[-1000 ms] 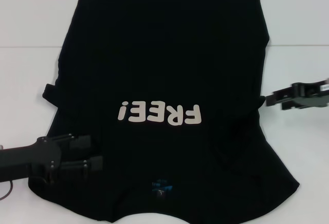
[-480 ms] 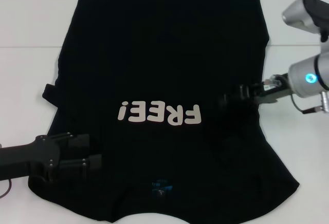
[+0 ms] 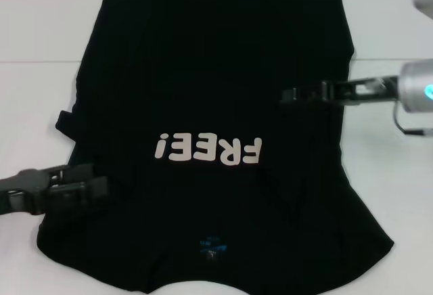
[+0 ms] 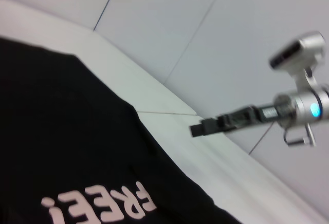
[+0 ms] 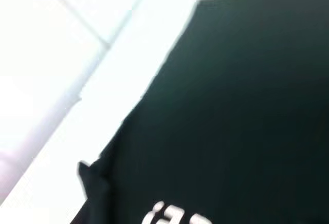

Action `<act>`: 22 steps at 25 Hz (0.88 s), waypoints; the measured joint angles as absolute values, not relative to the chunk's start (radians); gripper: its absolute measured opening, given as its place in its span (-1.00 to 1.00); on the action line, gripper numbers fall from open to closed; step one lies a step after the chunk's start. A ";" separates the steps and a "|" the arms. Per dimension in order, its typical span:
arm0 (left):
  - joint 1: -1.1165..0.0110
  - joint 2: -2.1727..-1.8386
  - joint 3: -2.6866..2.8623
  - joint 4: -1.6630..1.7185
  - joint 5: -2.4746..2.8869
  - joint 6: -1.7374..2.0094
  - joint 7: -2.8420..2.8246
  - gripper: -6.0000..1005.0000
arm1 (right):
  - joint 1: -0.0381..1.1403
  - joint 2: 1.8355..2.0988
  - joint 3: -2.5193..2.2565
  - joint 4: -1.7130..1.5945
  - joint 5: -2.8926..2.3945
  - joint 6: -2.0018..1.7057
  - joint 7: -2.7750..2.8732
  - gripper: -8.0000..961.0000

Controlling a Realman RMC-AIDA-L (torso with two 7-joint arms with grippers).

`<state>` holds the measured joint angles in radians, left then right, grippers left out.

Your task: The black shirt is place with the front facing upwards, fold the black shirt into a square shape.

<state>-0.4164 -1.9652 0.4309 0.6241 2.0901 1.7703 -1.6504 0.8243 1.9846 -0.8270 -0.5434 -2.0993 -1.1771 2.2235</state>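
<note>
From my head camera the black shirt (image 3: 216, 139) lies spread front-up across the white table (image 3: 40, 85), collar toward me, the off-white "FREE!" lettering (image 3: 208, 150) reading upside down and a small blue neck label (image 3: 212, 246) near the collar. My left gripper (image 3: 88, 190) sits low over the shirt's left shoulder area, fingers lying close together; whether any cloth is caught between them, I cannot tell. My right gripper (image 3: 292, 95) reaches in from the right, out over the chest above the lettering; its fingers look drawn in, but shut or spread I cannot tell.

My left wrist camera adds what the head misses: the right gripper (image 4: 201, 128) seen side-on, hanging in the air clear of the fabric, with a blue light (image 4: 314, 110) glowing on its wrist. The right wrist camera shows only black cloth, a sleeve corner (image 5: 91, 175) poking onto the table, and the last pale letters. The shirt lies mostly flat, with soft creases toward its right shoulder.
</note>
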 joint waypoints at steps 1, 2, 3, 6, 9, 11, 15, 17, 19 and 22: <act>-0.419 -1.952 0.430 0.625 2.095 1.786 -1.707 0.65 | 0.792 1.978 -0.827 -0.549 -2.062 -1.209 2.152 0.19; -0.421 -1.939 0.431 0.627 2.101 1.797 -1.755 0.65 | 0.770 1.974 -0.827 -0.553 -2.042 -1.237 2.088 0.19; -0.426 -1.919 0.434 0.638 2.124 1.806 -1.846 0.65 | 0.743 1.969 -0.827 -0.557 -2.017 -1.274 2.002 0.19; -0.433 -1.902 0.434 0.685 2.198 1.800 -1.983 0.65 | 0.652 1.971 -0.823 -0.572 -1.969 -1.375 1.702 0.19; -0.449 -1.891 0.435 0.754 2.309 1.796 -2.123 0.65 | 0.557 2.004 -0.793 -0.601 -1.914 -1.433 1.449 0.19; -0.460 -1.883 0.435 0.778 2.372 1.792 -2.194 0.65 | 0.507 2.028 -0.763 -0.613 -1.880 -1.460 1.310 0.18; -0.489 -1.871 0.439 0.776 2.520 1.733 -2.332 0.65 | 0.451 2.071 -0.725 -0.612 -1.858 -1.488 1.096 0.36; -0.503 -1.868 0.442 0.757 2.564 1.701 -2.378 0.65 | 0.445 2.080 -0.726 -0.612 -1.869 -1.485 1.057 0.43; -0.519 -1.867 0.446 0.737 2.591 1.679 -2.409 0.65 | 0.447 2.082 -0.726 -0.611 -1.884 -1.484 1.055 0.48; -0.534 -1.868 0.464 0.727 2.614 1.649 -2.422 0.65 | 0.450 2.081 -0.725 -0.610 -1.894 -1.484 1.055 0.56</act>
